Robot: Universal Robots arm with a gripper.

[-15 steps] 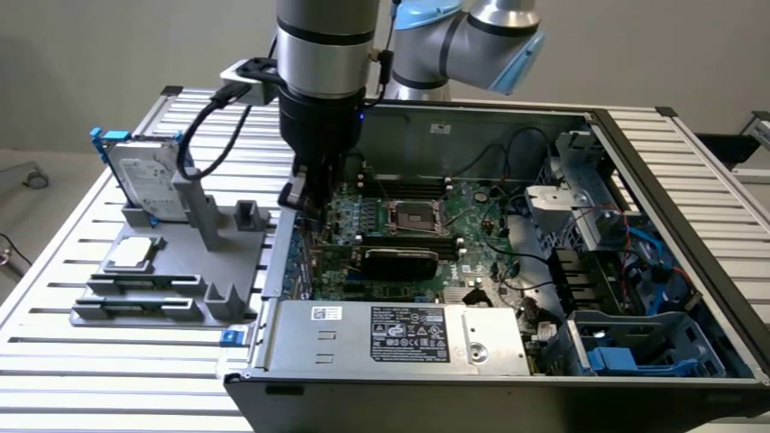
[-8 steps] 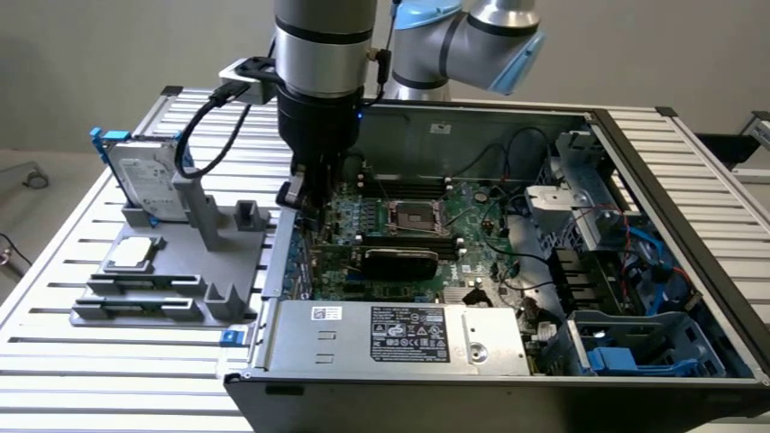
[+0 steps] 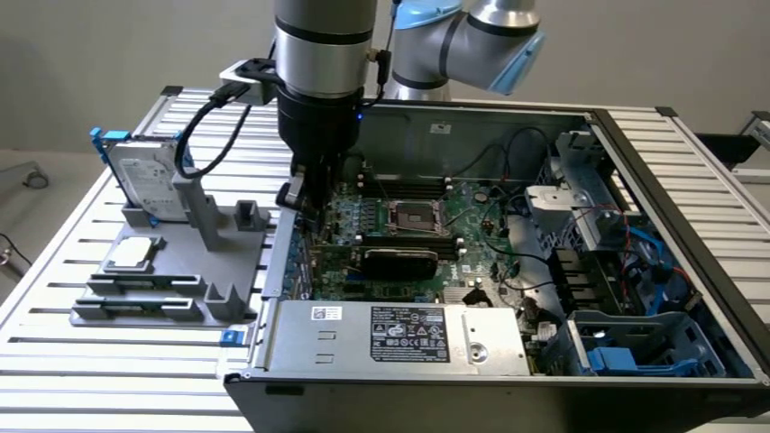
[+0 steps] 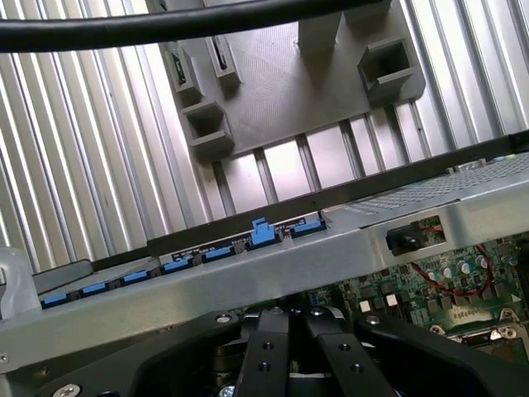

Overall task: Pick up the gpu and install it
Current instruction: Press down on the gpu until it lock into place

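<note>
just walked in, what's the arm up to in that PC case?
The arm's gripper is shut and down inside the open computer case, at the motherboard edge nearest the grey parts holder. A black card, apparently the gpu, sits on the board. The hard drive and CPU chip are on the holder.

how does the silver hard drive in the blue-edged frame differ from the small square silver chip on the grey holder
The silver hard drive in the blue-edged frame stands upright on its edge at the far end of the grey plastic holder; the small square silver chip lies flat nearer the front. The drive is clearly larger and oblong, the chip small and square. The drive has blue trim, the chip none. Both are silver and sit on that holder, outside the computer case.
</note>
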